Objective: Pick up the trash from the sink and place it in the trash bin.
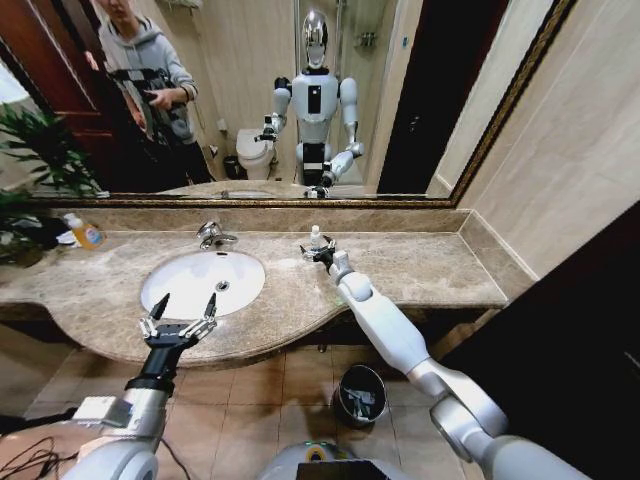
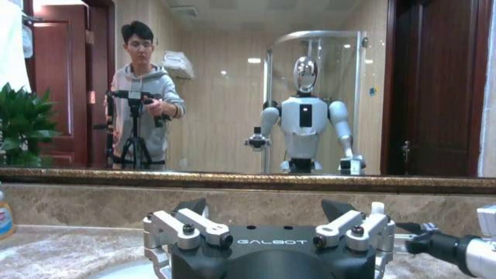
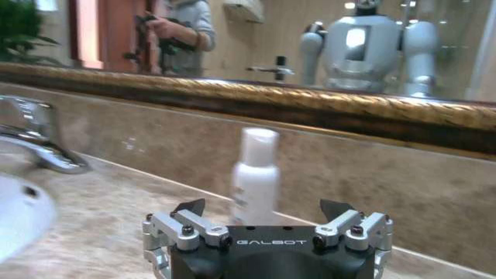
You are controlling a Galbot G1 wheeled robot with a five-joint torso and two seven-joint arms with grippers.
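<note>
The white oval sink (image 1: 185,290) is set in the marble counter, its basin bare around the drain. A small white bottle (image 1: 316,237), one piece of the trash, stands upright on the counter to the right of the sink, near the back wall. My right gripper (image 1: 313,253) is open just in front of it. In the right wrist view the bottle (image 3: 256,174) stands between and just beyond the spread fingers of the right gripper (image 3: 263,208). My left gripper (image 1: 187,302) hovers open and empty over the sink's front rim. The dark round trash bin (image 1: 360,395) sits on the floor under the counter's edge, with pale bits inside.
A chrome tap (image 1: 212,236) rises behind the basin. An orange-yellow soap bottle (image 1: 86,233) stands at the far left of the counter beside a plant (image 1: 30,160). A large mirror (image 1: 400,100) backs the counter. A wall closes in on the right.
</note>
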